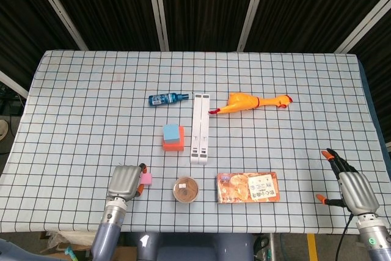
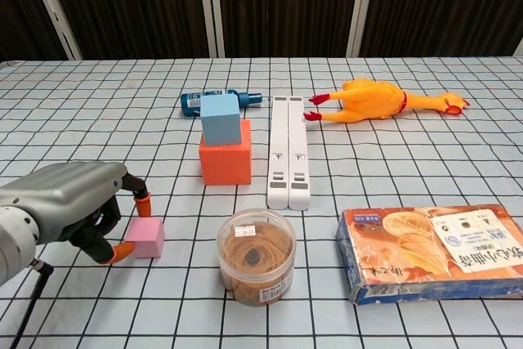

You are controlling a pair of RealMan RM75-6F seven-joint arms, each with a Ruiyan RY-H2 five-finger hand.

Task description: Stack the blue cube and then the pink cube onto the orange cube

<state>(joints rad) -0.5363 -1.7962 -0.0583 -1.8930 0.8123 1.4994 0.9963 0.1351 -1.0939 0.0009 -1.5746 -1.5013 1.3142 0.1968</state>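
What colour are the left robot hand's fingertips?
Orange fingertips on the left robot hand; clearest in the chest view.

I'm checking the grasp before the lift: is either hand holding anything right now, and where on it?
The left hand pinches the pink cube by its left side, cube on the table. The right hand holds nothing.

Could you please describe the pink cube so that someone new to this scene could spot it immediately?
On the checked tablecloth, look to the near left edge, left of the round clear tub. The pink cube sits there on the cloth, between the orange fingertips of the left hand. It is the only pink thing and the smallest cube.
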